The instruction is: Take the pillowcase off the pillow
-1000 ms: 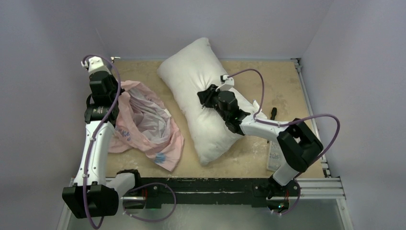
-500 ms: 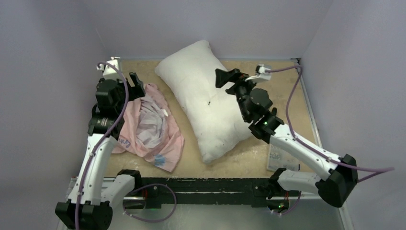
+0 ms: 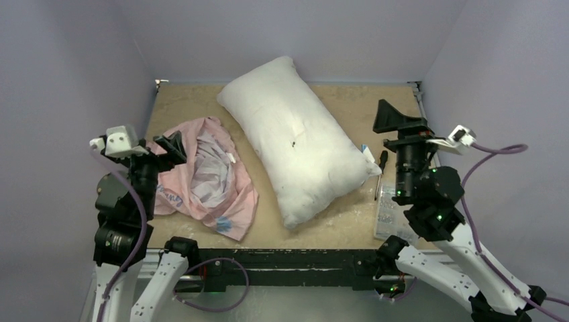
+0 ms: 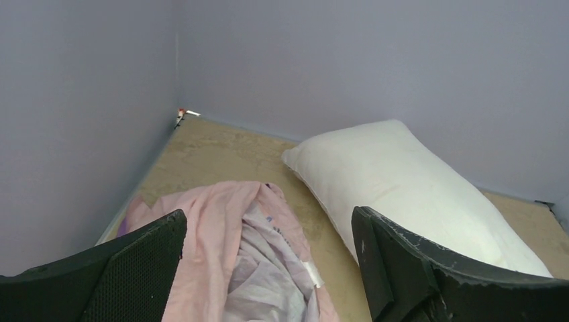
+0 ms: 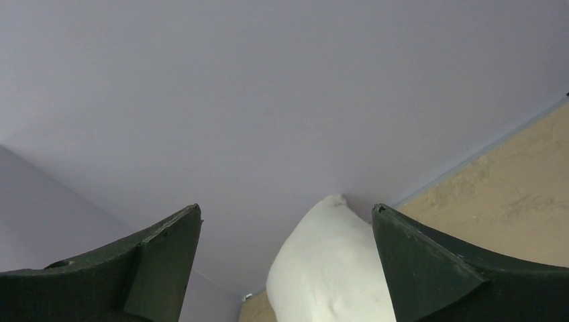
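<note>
While both arms stand folded up close to their bases, I see the tan, scuffed table (image 3: 376, 100) boxed in by plain lavender walls. The pillow (image 3: 298, 151) lies bare and diagonal, ahead and to the right of the left gripper (image 3: 168, 144) and down to the left of the right gripper (image 3: 392, 117). The pillowcase (image 3: 201, 178) sits crumpled, pale pink side out, directly under and ahead of the left gripper, just beside the pillow. The left gripper's jaws are spread wide with nothing between them. The right gripper, tilted up toward the back wall, is equally wide and empty. Blue print on the pillowcase's near edge is too small to read.
</note>
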